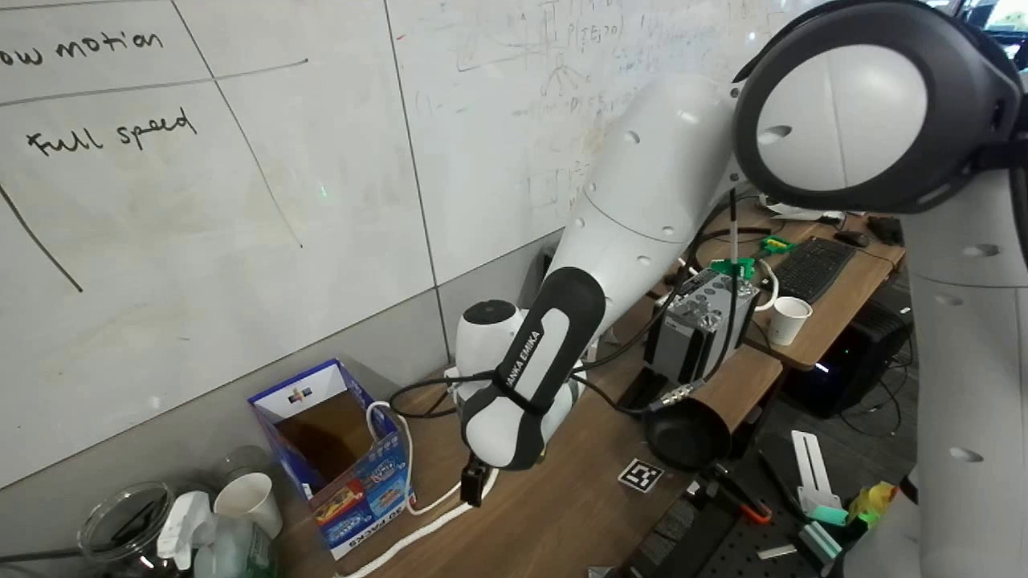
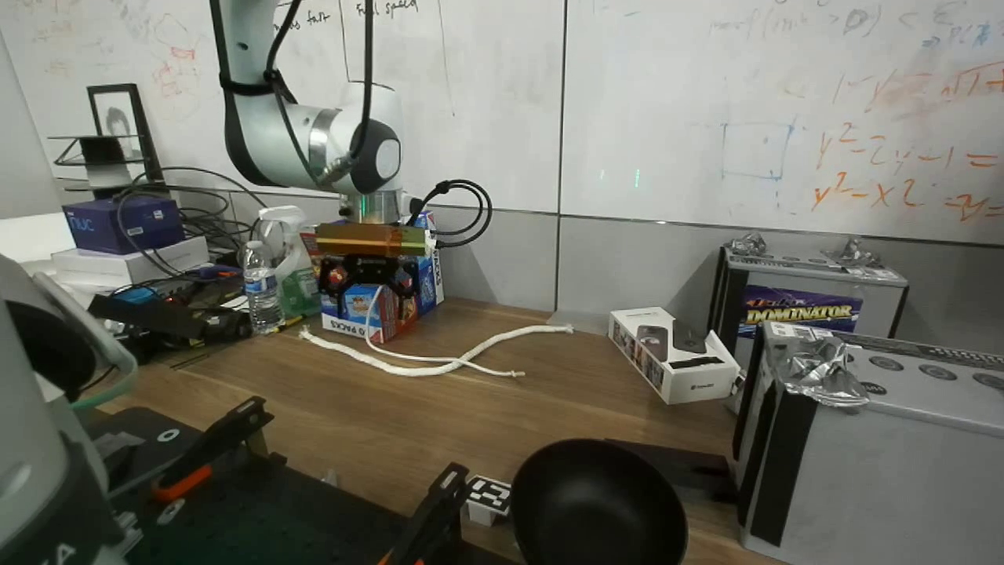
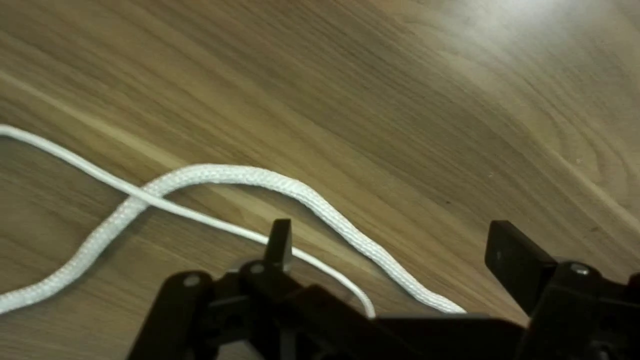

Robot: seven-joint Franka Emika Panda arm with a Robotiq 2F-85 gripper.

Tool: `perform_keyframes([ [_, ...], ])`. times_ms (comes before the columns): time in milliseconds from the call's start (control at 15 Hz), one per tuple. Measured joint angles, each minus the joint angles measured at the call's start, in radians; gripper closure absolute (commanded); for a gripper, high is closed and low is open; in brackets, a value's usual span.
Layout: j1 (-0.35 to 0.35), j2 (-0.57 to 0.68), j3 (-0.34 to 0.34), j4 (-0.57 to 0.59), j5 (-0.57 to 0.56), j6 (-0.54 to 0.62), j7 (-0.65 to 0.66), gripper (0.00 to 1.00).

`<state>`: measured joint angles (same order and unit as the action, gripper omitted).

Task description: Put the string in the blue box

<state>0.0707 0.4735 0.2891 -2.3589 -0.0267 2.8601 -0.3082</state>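
In an exterior view the string (image 1: pixel 409 457), a thin white cord, hangs over the rim of the blue box (image 1: pixel 377 490), one end inside and the rest running down to the table. The box stands upright, its top open. From the wrist, the string (image 3: pixel 100 174) crosses a thicker white braided rope (image 3: pixel 337 223), both lying on the wood. My gripper (image 3: pixel 392 240) is open above them, holding nothing; part of the thin cord passes behind one finger, and both strands vanish behind the gripper body. The gripper (image 2: pixel 372 304) hangs in front of the box in an exterior view, covering part of it.
Beside the box stand a spray bottle (image 2: pixel 296 267), a water bottle (image 2: pixel 261 290), a paper cup (image 1: pixel 250 502) and a glass jar (image 1: pixel 124 530). Across the table are a white carton (image 2: pixel 667 353), a black pan (image 2: pixel 600 502) and grey devices (image 2: pixel 871 471). A whiteboard wall rises behind.
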Motion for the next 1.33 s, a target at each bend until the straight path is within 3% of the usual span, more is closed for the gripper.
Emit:
perform_keyframes([
  [400,0.258,0.071,-0.278,0.028,-0.052,0.11,0.375,0.0],
  [800,0.552,0.224,-0.531,0.131,-0.03,0.125,0.754,0.0],
  [1067,0.64,0.347,-0.61,0.222,0.056,0.075,0.92,0.0],
  [1333,0.652,0.424,-0.64,0.31,0.095,-0.016,1.069,0.0],
])
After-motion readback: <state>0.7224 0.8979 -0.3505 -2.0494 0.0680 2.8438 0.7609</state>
